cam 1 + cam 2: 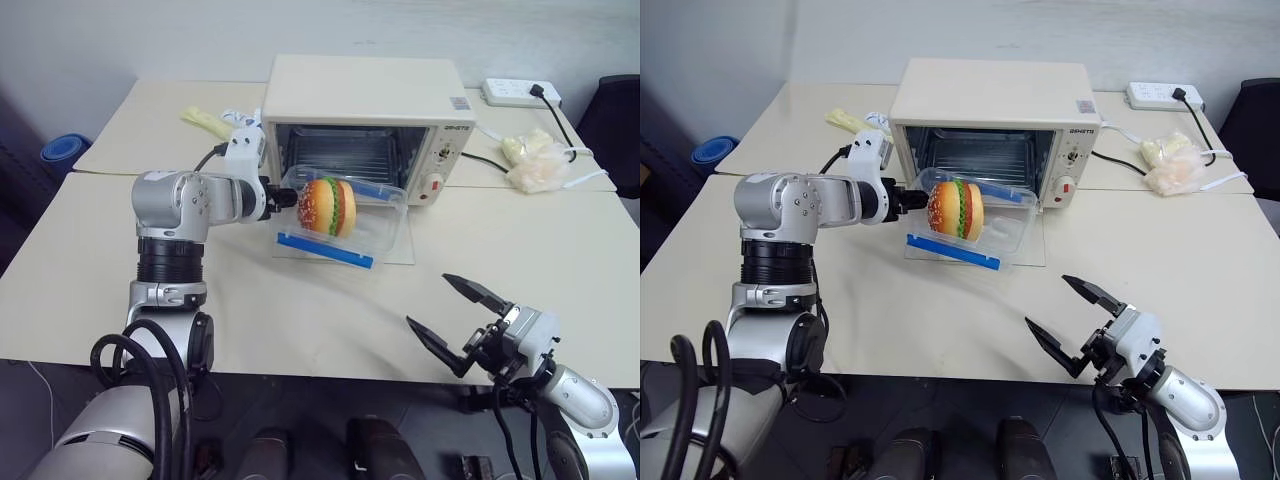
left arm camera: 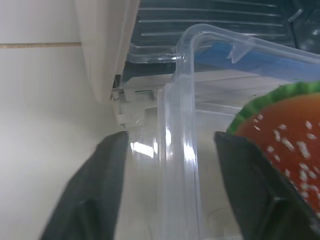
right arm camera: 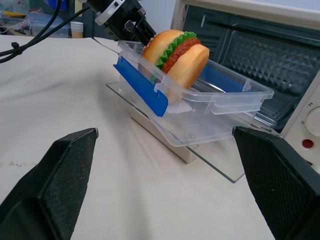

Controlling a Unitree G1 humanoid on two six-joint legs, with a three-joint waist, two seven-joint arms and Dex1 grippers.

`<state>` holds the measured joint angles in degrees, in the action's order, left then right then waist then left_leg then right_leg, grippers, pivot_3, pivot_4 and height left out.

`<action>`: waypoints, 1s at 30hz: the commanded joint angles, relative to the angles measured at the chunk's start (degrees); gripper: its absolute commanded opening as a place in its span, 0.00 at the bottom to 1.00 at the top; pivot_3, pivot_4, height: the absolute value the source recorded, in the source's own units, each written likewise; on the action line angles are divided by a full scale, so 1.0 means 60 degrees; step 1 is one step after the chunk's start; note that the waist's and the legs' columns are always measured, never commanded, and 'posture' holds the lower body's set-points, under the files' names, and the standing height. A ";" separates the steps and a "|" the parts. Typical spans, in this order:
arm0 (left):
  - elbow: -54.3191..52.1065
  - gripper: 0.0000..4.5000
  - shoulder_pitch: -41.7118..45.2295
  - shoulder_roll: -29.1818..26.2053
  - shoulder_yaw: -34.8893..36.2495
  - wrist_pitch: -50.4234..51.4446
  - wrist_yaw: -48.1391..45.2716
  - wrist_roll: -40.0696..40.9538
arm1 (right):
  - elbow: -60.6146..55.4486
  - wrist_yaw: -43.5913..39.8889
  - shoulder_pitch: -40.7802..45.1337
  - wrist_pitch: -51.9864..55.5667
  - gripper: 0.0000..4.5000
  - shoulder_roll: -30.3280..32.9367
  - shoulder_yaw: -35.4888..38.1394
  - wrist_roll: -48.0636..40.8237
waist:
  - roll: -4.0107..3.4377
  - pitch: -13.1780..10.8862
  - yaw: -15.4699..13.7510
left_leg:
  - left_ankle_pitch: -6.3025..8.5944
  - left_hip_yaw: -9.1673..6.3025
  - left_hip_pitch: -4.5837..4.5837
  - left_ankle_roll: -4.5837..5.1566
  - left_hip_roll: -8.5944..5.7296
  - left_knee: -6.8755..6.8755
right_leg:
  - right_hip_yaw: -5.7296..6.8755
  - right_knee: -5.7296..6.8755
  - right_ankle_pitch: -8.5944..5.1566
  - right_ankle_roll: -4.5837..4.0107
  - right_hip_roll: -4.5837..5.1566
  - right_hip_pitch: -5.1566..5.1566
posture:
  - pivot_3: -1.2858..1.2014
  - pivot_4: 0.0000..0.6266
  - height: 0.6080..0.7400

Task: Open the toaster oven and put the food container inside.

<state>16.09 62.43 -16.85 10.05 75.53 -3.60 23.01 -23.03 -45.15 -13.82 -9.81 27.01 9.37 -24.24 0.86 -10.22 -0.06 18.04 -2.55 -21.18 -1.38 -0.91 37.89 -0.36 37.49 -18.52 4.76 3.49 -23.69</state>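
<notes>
The cream-white toaster oven (image 1: 365,90) stands at the back of the table with its glass door (image 1: 400,252) folded down flat. The clear food container (image 1: 372,215) with blue clip strips lies tilted on that door, its far end at the oven's mouth. A toy hamburger (image 1: 327,205) stands on edge inside it. My left gripper (image 1: 281,195) is at the container's left end, open, its fingers (image 2: 95,185) straddling the container's wall without pressing it. My right gripper (image 1: 428,299) hovers open near the table's front edge, right of and well short of the container (image 3: 200,100).
A white power strip (image 1: 515,92) with a black cable lies at the back right. A whitish plastic bag (image 1: 540,165) sits right of the oven. Left of the oven lies a flat yellow packet (image 1: 205,120). A black chair (image 1: 615,120) stands at the right edge.
</notes>
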 commanded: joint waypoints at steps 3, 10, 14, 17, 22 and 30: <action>-0.0952 0.80 -0.0068 -0.1024 0.0825 -0.0232 -0.1186 0.0555 | -0.0762 0.0387 0.0096 0.0796 1.00 0.0049 0.0288 -0.1035 | -0.0001 0.0000 0.0042 | -0.0001 0.0000 -0.0001 -0.0001 0.0002 0.0000 | -0.0001 0.0002 0.0000 0.0000 0.0000 -0.0003 | 0.52 0.24 1.00; -0.1276 0.67 -0.1986 -0.4213 0.0192 -0.1262 -0.5549 0.1403 | -0.1418 0.0513 0.1041 0.3572 0.80 0.1408 -0.0242 -0.1822 | -0.0014 -0.0003 0.0118 | -0.0004 0.0008 0.0016 -0.0010 0.0010 -0.0004 | -0.0009 0.0005 -0.0001 -0.0003 -0.0005 0.0000 | 0.52 0.24 1.00; -0.1922 0.39 -0.3682 -0.5156 -0.0776 -0.3797 -0.8421 0.1187 | -0.1273 0.0632 0.2213 0.4665 0.49 0.1608 -0.1246 -0.1335 | -0.0012 -0.0004 -0.0045 | -0.0003 -0.0011 0.0007 -0.0010 0.0016 -0.0006 | 0.0002 -0.0010 -0.0011 -0.0020 -0.0004 0.0003 | 0.52 0.24 1.00; -0.2691 0.19 -0.4643 -0.5175 -0.1505 -0.5199 -0.9326 0.0814 | -0.0763 0.0646 0.3079 0.5093 0.27 0.1505 -0.1848 -0.0905 | -0.0012 -0.0003 -0.0172 | 0.0003 -0.0023 -0.0008 0.0008 0.0004 0.0006 | 0.0004 -0.0023 -0.0011 -0.0020 0.0014 0.0009 | 0.52 0.24 1.00; -0.3457 0.00 -0.5537 -0.3849 -0.1964 -0.6539 -0.8719 0.0495 | 0.0631 0.0773 0.4590 0.4979 0.02 0.1306 -0.2414 0.0211 | -0.0012 -0.0004 -0.0206 | 0.0018 -0.0021 -0.0017 0.0044 -0.0008 0.0012 | 0.0002 -0.0041 -0.0008 -0.0017 0.0029 0.0015 | 0.52 0.24 1.00; -0.1999 0.00 -0.5120 -0.1395 -0.1754 -0.7682 -0.6128 -0.0382 | 0.2720 0.0637 0.6064 0.3642 0.02 0.0990 -0.2655 0.1706 | -0.0011 -0.0004 -0.0177 | 0.0020 -0.0002 -0.0020 0.0050 -0.0005 0.0028 | 0.0002 -0.0012 -0.0004 -0.0008 0.0009 0.0002 | 0.52 0.24 1.00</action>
<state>2.91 30.27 -25.57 -1.59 31.39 -43.18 22.37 -8.80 -41.12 21.32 15.64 33.09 -6.60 -16.40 0.80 -10.25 -1.13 18.19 -2.52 -21.28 -1.04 -0.96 38.11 -0.36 37.43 -18.53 4.73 3.54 -23.67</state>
